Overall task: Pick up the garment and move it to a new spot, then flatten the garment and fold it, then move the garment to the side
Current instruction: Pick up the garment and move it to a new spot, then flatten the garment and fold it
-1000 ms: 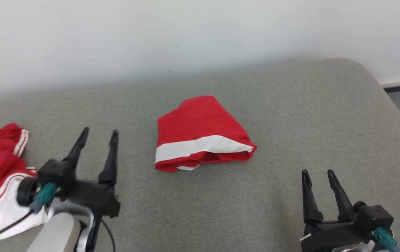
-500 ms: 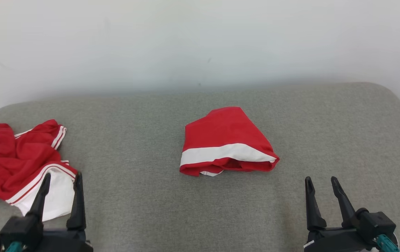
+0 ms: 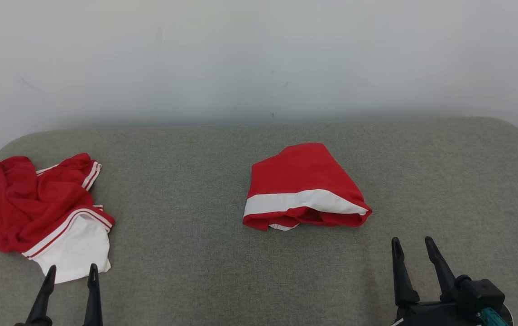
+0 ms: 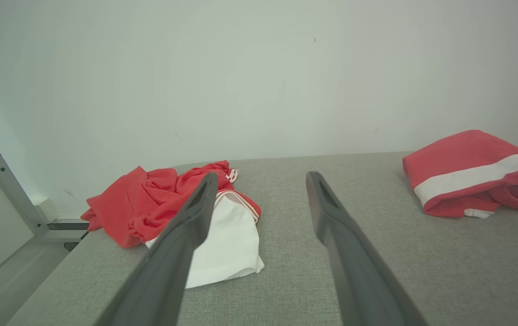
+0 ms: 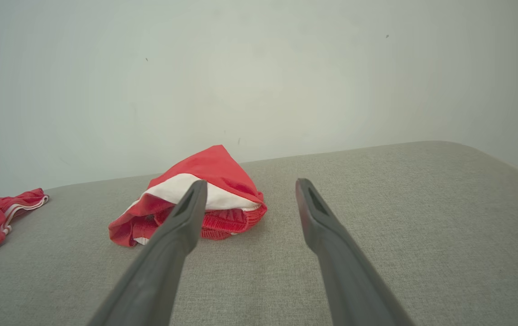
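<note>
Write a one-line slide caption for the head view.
Folded red-and-white garment on grey cushion, crumpled garment at left; left gripper and right gripper open, empty.

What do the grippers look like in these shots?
Left gripper and right gripper: each two long, dark, tapering fingers with pointed tips and a slot recessed near each tip. Behind the right one, a blocky black mount carries a teal connector.

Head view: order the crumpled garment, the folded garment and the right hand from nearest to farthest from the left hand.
1. Crumpled garment, just ahead of the left hand, at the left.
2. Folded garment, in the middle.
3. Right hand, at the lower right.
</note>
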### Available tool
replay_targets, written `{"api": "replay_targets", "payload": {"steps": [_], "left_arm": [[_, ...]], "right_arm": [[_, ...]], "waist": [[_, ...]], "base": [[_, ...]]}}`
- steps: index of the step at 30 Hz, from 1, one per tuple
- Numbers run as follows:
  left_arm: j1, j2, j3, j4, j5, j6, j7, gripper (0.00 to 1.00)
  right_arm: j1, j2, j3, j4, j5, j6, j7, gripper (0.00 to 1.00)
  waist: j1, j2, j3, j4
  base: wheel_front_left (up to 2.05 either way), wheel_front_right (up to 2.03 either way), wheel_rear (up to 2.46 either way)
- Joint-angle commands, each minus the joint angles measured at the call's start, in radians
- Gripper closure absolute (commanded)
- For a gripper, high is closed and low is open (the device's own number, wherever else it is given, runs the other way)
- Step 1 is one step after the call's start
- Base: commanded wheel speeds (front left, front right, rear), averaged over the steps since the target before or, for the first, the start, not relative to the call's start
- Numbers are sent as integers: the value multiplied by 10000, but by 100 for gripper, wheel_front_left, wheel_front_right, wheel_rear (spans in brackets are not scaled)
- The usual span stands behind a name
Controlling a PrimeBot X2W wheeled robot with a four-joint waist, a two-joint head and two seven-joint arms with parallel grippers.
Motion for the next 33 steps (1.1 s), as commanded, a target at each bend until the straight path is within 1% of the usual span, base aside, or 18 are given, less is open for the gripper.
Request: {"api": "replay_targets", "payload": {"steps": [1,4,12,16,25,33], "left_arm": [[179,-116,74,-29,81,-18,-33,0],[351,-320,242,-89,285,-76,-33,0],[549,-871,481,190,646,-420,-34,0],[519,-997,600,292,852,-601,-34,0],[389,-1212,848,340,1183,-837,-34,0],[338,-1368,1021,420,1272,-971,-34,0]], "right_arm": [[99,6,4,27,-125,-22,-6,0],[134,7,-10,122,-182,-22,-6,0],[261,7,23,387,-301,-22,-6,0],[264,6,73,467,-314,-22,-6,0],[208,6,67,538,-318,-22,-6,0],[218,6,106,548,-278,-22,-6,0]], "waist": [[0,0,-2,-14],[0,0,-18,-41],[0,0,-50,-107],[0,0,-39,-153],[0,0,14,-171],[0,0,24,-154]], "base": [[0,0,0],[0,0,0],[0,0,0],[0,0,0],[0,0,0],[0,0,0]]}}
